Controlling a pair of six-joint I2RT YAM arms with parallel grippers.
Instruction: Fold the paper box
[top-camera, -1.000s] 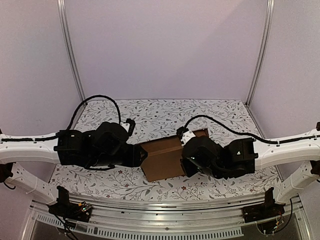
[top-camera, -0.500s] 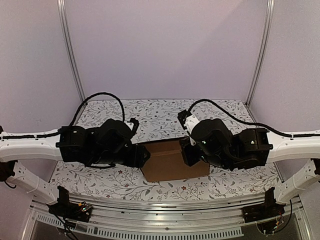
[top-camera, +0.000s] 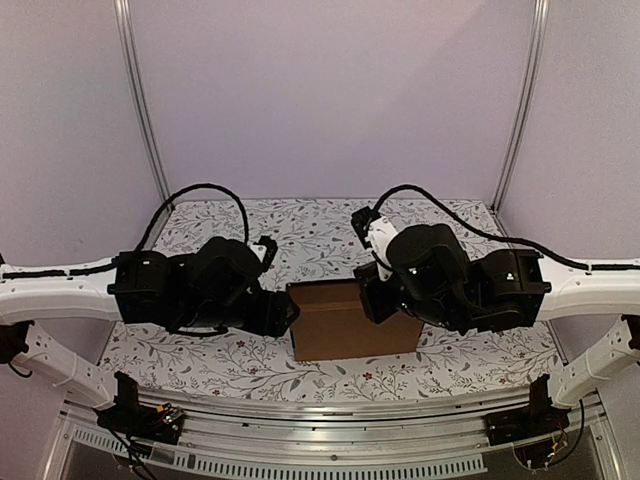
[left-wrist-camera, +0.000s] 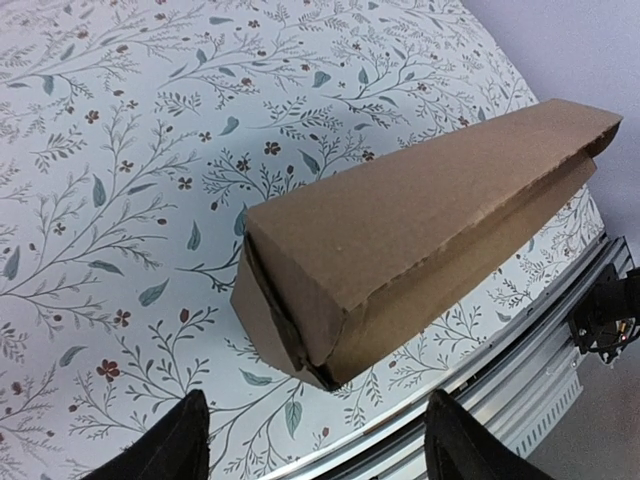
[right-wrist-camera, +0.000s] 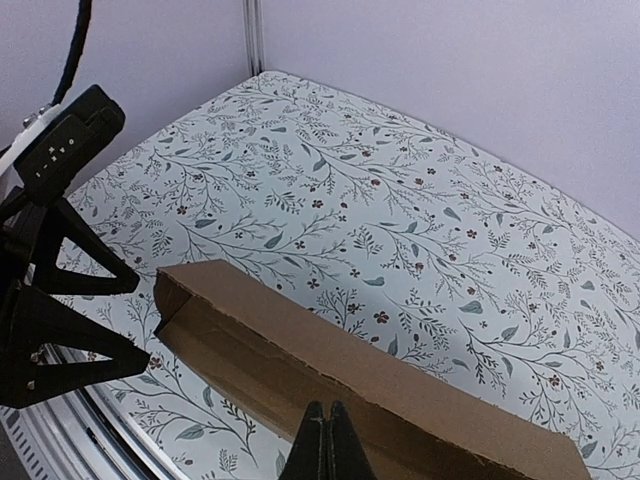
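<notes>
The paper box (top-camera: 350, 320) is a brown cardboard mailer standing partly folded in the middle of the table. It also shows in the left wrist view (left-wrist-camera: 420, 230) and in the right wrist view (right-wrist-camera: 300, 345). My left gripper (top-camera: 288, 312) is open and empty just off the box's left end; its fingers (left-wrist-camera: 170, 445) spread wide on either side of the box's near corner. My right gripper (top-camera: 378, 300) hovers over the box's right part. Its fingertips (right-wrist-camera: 325, 440) are pressed together with nothing between them, above the box's long edge.
The floral tablecloth (top-camera: 300, 235) covers the table. The metal front rail (left-wrist-camera: 560, 330) runs close to the box's near side. White booth walls and two aluminium posts (top-camera: 140, 100) close in the back. My left gripper's black fingers (right-wrist-camera: 85, 365) show at the left of the right wrist view.
My right arm has swung back and up toward the box's far right. The box has turned from tilted to square with the table edge. My left gripper has hardly moved.
</notes>
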